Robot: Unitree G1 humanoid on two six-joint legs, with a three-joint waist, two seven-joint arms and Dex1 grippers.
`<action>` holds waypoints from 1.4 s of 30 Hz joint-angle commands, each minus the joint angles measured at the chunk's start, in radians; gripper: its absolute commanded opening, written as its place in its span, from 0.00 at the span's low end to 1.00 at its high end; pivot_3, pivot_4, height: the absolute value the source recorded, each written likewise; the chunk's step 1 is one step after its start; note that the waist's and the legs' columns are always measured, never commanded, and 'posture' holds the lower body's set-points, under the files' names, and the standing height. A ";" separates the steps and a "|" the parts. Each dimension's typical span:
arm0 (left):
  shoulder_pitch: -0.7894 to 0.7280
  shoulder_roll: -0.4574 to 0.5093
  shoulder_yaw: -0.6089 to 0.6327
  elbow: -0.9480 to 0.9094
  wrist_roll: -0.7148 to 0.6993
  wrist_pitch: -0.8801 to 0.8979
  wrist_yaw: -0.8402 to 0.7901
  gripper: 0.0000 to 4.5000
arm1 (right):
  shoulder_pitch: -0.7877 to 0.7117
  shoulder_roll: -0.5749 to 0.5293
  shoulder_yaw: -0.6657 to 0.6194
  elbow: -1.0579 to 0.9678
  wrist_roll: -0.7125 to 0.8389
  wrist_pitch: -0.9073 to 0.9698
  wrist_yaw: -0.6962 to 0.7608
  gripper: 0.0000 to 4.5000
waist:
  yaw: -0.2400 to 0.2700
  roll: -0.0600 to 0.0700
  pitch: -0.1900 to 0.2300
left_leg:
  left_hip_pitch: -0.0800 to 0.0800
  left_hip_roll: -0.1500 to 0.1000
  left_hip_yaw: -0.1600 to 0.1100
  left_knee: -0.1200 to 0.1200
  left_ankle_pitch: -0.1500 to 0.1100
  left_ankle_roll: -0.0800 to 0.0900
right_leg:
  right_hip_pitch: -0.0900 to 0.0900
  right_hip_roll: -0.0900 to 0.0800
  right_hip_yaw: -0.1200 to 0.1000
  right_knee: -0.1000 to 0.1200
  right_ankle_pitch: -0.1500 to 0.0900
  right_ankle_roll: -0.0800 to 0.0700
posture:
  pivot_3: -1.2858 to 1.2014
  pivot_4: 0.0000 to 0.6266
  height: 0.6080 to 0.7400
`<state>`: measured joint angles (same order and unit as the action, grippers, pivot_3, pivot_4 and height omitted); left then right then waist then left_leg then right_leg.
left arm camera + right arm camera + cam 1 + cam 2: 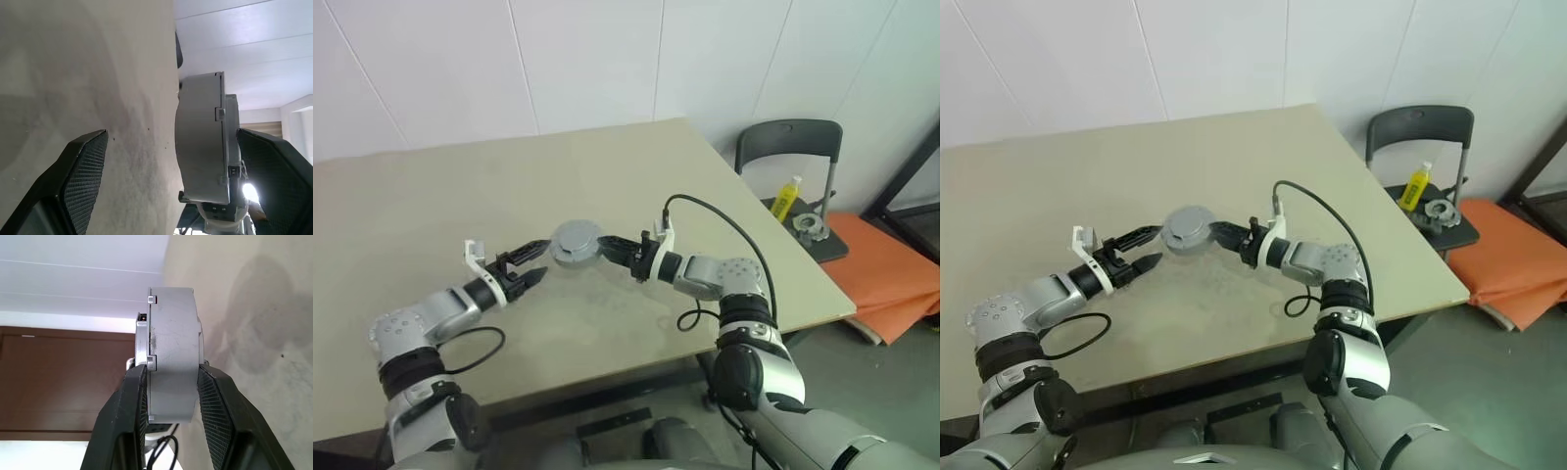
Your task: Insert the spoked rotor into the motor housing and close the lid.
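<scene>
The motor housing point(576, 241) is a round grey drum held level just over the tan table point(431, 196). Its flat grey top looks like the lid point(1187, 227), seated on it. My right gripper point(607, 247) is shut on the housing from the right, with one finger point(128, 406) on each flat face. My left gripper point(538, 262) is open on the housing's left side. In the left wrist view its fingers point(83, 166) stand wide apart and the housing point(200, 142) lies between them, untouched. The spoked rotor is hidden.
A dark chair point(790, 137) stands past the table's right edge. On it are a yellow bottle point(787, 197) and a grey metal ring part point(809, 227). An orange mat point(881, 264) lies on the floor beside it. A black cable loops from my right wrist.
</scene>
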<state>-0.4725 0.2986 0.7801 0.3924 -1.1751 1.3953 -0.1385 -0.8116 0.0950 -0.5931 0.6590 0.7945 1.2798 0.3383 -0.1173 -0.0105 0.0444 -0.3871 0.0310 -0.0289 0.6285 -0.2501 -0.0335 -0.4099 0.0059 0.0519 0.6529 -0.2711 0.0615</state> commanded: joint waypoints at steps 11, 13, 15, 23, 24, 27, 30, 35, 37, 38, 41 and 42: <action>-0.027 -0.043 -0.018 -0.027 -0.114 -0.006 0.025 0.99 | -0.010 0.004 0.022 -0.045 0.064 -0.017 0.025 0.30 | 0.002 0.000 0.000 | 0.000 0.000 0.000 0.000 0.000 0.000 | 0.000 0.000 0.000 0.000 0.000 0.000 | 0.52 0.00 1.00; -0.028 -0.053 -0.029 -0.032 -0.122 -0.005 0.025 0.99 | -0.007 0.007 0.028 -0.042 0.062 -0.020 0.024 0.30 | 0.005 0.000 0.000 | 0.000 0.000 0.000 0.000 0.000 0.000 | 0.000 0.000 0.000 0.000 0.000 0.000 | 0.52 0.00 1.00; -0.029 -0.062 -0.044 -0.034 -0.123 -0.003 0.023 0.99 | -0.004 0.010 0.033 -0.044 0.064 -0.021 0.022 0.30 | 0.009 0.000 0.000 | 0.000 -0.001 0.000 0.000 0.000 0.000 | 0.000 0.000 0.000 0.000 0.000 0.000 | 0.52 0.00 1.00; -0.040 -0.094 -0.108 -0.016 -0.060 -0.109 0.016 0.79 | -0.004 0.014 0.034 -0.045 0.070 -0.027 0.017 0.30 | 0.022 0.000 0.000 | -0.001 -0.001 0.000 0.001 0.000 0.000 | 0.000 0.000 0.000 0.000 0.000 0.000 | 0.52 0.00 1.00; -0.040 -0.094 -0.112 -0.017 -0.061 -0.117 0.010 0.72 | -0.004 0.014 0.035 -0.046 0.070 -0.029 0.016 0.30 | 0.022 0.000 0.000 | -0.001 -0.001 0.000 0.001 0.000 0.000 | 0.000 0.000 0.000 0.000 0.000 0.000 | 0.52 0.00 1.00; -0.034 -0.103 -0.131 -0.023 -0.064 -0.118 -0.002 0.51 | 0.001 0.013 0.043 -0.056 0.068 -0.032 0.018 0.30 | 0.022 0.000 0.000 | -0.001 -0.001 0.000 0.001 0.000 0.000 | 0.000 0.000 0.000 0.000 0.000 0.000 | 0.52 0.00 1.00; -0.027 -0.106 -0.146 -0.024 -0.057 -0.127 -0.006 0.49 | 0.009 0.013 0.063 -0.077 0.064 -0.032 0.031 0.30 | 0.022 0.000 0.000 | -0.001 -0.001 0.000 0.001 0.000 0.000 | 0.000 0.000 0.000 0.000 0.000 0.000 | 0.52 0.00 1.00; -0.023 -0.112 -0.155 -0.007 -0.062 -0.139 -0.007 0.49 | 0.023 0.023 0.108 -0.156 0.077 -0.030 0.057 0.63 | 0.020 0.000 0.000 | -0.001 -0.001 0.000 0.001 0.000 0.000 | 0.000 0.000 0.000 0.000 0.000 0.000 | 0.52 0.00 1.00; -0.018 -0.117 -0.152 -0.006 -0.070 -0.142 -0.001 0.49 | 0.021 0.022 0.123 -0.173 0.079 -0.024 0.064 0.78 | 0.021 0.000 0.000 | -0.001 -0.001 0.000 0.001 0.000 0.000 | 0.000 0.000 0.000 0.000 0.000 0.000 | 0.52 0.00 1.00; -0.017 -0.121 -0.148 -0.005 -0.074 -0.146 0.004 0.49 | 0.021 0.020 0.131 -0.181 0.086 -0.012 0.076 0.85 | 0.021 0.000 0.000 | -0.001 -0.001 0.000 0.001 0.000 0.000 | 0.000 0.000 0.000 0.001 0.000 0.000 | 0.52 0.00 1.00; -0.020 -0.132 -0.113 0.001 -0.104 -0.180 0.011 0.49 | 0.027 0.015 0.140 -0.204 0.119 0.039 0.117 0.93 | 0.022 0.000 0.000 | -0.001 -0.001 0.000 0.002 0.000 0.000 | 0.000 0.000 0.000 0.001 0.000 0.000 | 0.52 0.00 1.00; -0.025 -0.139 -0.090 0.002 -0.125 -0.204 0.014 0.49 | 0.035 0.010 0.161 -0.219 0.113 0.045 0.131 0.93 | 0.023 0.000 0.000 | -0.001 -0.001 0.000 0.002 0.000 0.000 | 0.000 0.000 0.000 0.000 0.000 0.000 | 0.52 0.00 1.00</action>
<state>-0.4827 0.1658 0.6645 0.3934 -1.2747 1.2304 -0.1388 -0.7475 0.0907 -0.4707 0.5201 0.8260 1.2968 0.3895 -0.0946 -0.0106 0.0443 -0.3885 0.0296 -0.0289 0.6303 -0.2500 -0.0336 -0.4101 0.0061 0.0519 0.6534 -0.2710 0.0614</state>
